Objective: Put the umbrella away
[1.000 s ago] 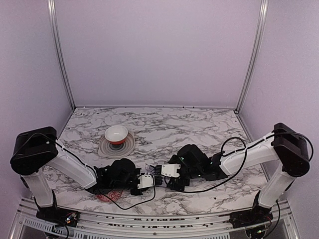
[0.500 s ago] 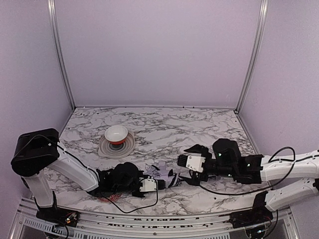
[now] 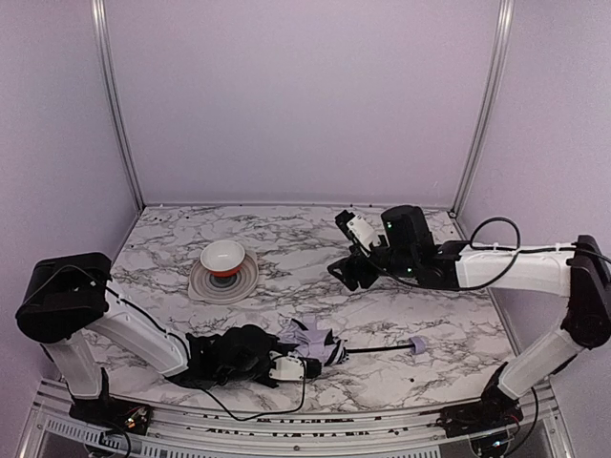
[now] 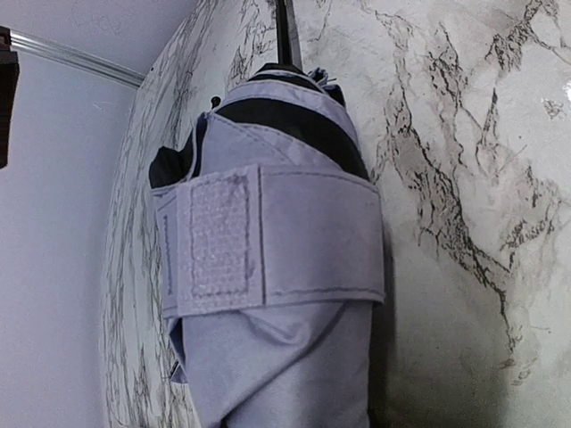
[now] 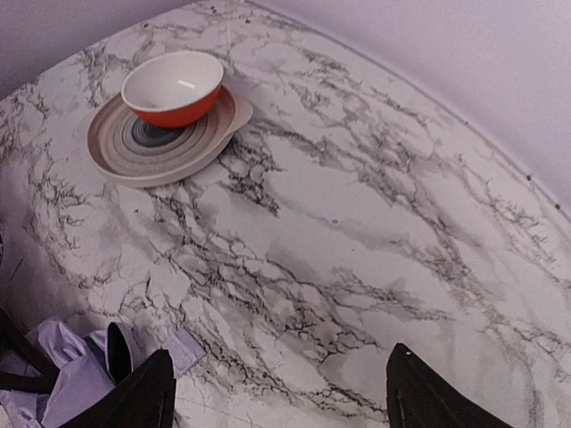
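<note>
I'm watching my left gripper [image 3: 304, 363] seemingly clamping the lavender umbrella [image 3: 311, 339] by its canopy, while my right gripper [image 3: 346, 274] is hanging wide open, well beyond the umbrella.

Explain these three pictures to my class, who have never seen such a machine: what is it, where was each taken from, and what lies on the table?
The machine is two robot arms bolted at the near edge of a marble table, each ending in a two-finger gripper. The wide picture comes from a camera above and behind them; the other two come from cameras on the wrists. On the table lie a folded lavender umbrella, its thin black shaft extended to a small knob handle, and an orange-red bowl on a ringed plate. The left gripper sits at the umbrella's fabric end; whether it grips cannot be seen. The right gripper hangs open above the table, holding nothing.
</note>
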You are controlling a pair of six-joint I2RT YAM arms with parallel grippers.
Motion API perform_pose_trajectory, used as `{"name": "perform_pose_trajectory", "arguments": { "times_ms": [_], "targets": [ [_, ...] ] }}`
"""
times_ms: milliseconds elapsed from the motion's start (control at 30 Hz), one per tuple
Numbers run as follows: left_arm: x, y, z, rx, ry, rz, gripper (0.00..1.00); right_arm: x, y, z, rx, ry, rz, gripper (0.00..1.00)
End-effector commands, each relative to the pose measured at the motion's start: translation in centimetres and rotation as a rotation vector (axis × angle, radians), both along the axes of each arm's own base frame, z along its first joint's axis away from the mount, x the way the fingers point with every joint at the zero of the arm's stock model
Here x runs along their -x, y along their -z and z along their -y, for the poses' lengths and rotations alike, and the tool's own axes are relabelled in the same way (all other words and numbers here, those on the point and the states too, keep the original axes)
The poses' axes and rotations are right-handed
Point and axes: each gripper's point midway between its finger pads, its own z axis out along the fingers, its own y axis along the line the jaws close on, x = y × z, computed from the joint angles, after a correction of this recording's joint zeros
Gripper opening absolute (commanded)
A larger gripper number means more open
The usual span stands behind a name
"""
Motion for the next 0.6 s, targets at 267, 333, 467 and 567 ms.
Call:
{"name": "perform_pose_trajectory", "arguments": {
  "times_ms": [267, 333, 467, 567],
  "targets": [
    [3.6, 7.4, -5.9, -0.510, 0.170, -0.092, 0.00, 3.6, 13.1, -1.3, 0.274, -0.152, -0.495, 0.70],
    [3.6, 7.6, -6.2, -0.525, 0.178, -0.087, 0.00, 3.9, 14.2, -1.6, 0.290, -0.178, -0.528, 0.69],
    [3.5, 7.9, -6.5, -0.529, 0.173, -0.118, 0.00, 6.0, 16.1, -3.0, 0.268, -0.296, -0.658, 0.59],
    [3.6, 8.0, -6.7, -0.526, 0.172, -0.140, 0.00, 8.6, 16.2, -3.9, 0.210, -0.405, -0.772, 0.56]
  ]
}}
